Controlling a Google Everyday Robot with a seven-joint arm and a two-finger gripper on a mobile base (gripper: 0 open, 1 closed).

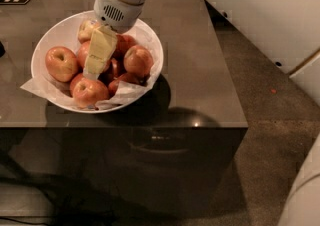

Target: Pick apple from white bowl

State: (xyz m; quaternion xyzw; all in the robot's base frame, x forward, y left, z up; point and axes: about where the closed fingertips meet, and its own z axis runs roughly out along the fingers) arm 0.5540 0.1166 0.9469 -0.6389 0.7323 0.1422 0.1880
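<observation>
The white bowl (52, 35), lined with crumpled white paper, stands on the left of a dark table and holds several apples. The apple (61, 63), large and orange-red with a yellowish blush, lies at the left of the pile. Smaller dark red apples (116, 67) lie in the middle, and a paler yellow-tan apple (86, 29) lies at the back. My gripper (95, 70) reaches down from above into the middle of the pile, just right of the large apple. It hides part of the apple behind it.
The bowl sits on a dark glossy table (200, 70) whose front edge runs below the bowl. Another orange-red apple (90, 91) lies at the bowl's front and one (137, 60) at its right. My white arm (250, 15) crosses the upper right. Brown floor (270, 120) lies to the right.
</observation>
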